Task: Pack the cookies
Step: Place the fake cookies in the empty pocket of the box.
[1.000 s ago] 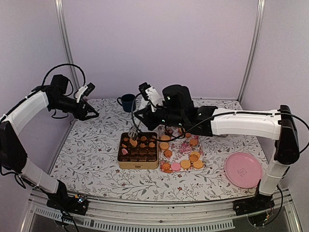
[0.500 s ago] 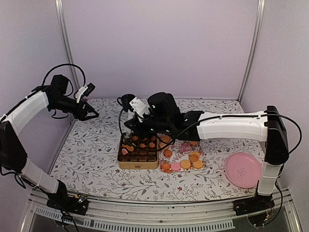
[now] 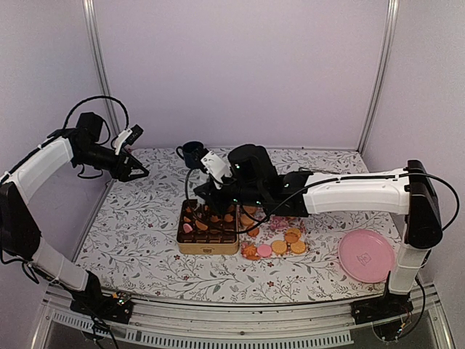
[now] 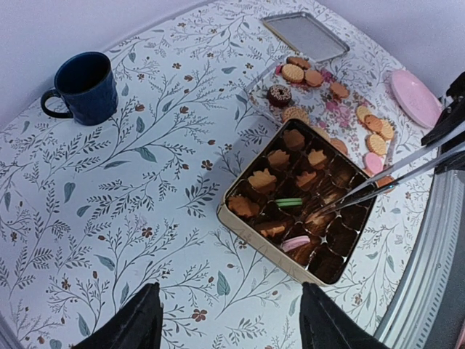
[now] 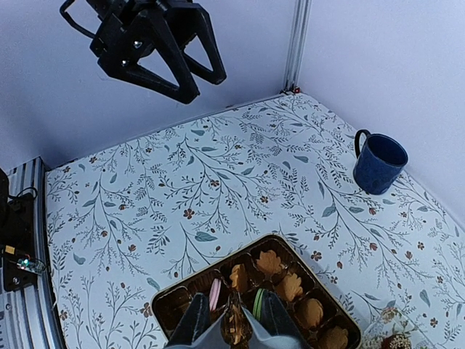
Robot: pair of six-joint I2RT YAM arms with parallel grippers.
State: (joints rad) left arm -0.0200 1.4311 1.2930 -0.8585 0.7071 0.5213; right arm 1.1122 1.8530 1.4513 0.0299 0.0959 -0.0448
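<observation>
left gripper [image 5: 205,86]: jaws apart, nothing between them. It hangs in the air at the left of the top view, well apart from the tin [image 3: 208,248].

right gripper [image 3: 207,198]: clamped on a pair of metal tongs [image 4: 378,185]. The arm is stretched from the right edge across to centre frame. The tong tips are over the tin's middle cells. The right wrist view shows a brown cookie [image 5: 234,323] between the prongs, low over the tin; can't tell if it touches the cell.

cookies [image 3: 279,247]: two groups.
- In the tin: several golden leaf-shaped ones in the dark cells, plus one green on edge and one pink near the front.
- Loose: mostly orange rounds on the clear floral tray [image 3: 275,222], just beside the tin on its right.

pink plate [image 3: 365,256]: lower right of the top view, apart from the tray, no cookies on it.

blue mug [image 3: 192,153]: behind the tin, upright.

flat silver lid [image 4: 305,35]: top of the left wrist view, beyond the tray.
</observation>
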